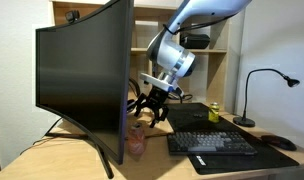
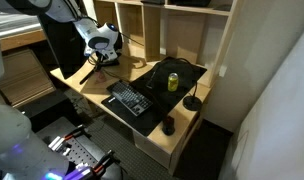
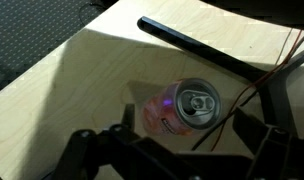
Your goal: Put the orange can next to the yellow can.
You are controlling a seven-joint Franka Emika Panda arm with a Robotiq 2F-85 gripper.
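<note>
Jaws hang spread wide (touching nothing) just above the upright orange can (image 3: 182,108) on the desk (image 3: 82,80).

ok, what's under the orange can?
Pale wooden desk, the black monitor stand leg and some cables show around the orange can. The spot directly under it is covered by the can itself.

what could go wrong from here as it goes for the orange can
1. The open gripper hovers over the upright orange can. If it comes down off-centre, one finger may tip the can.
2. The monitor stand leg lies close by and a finger could catch on it.
3. The way to the yellow can passes the monitor edge and the keyboard, so a low carry might clip them.
</note>
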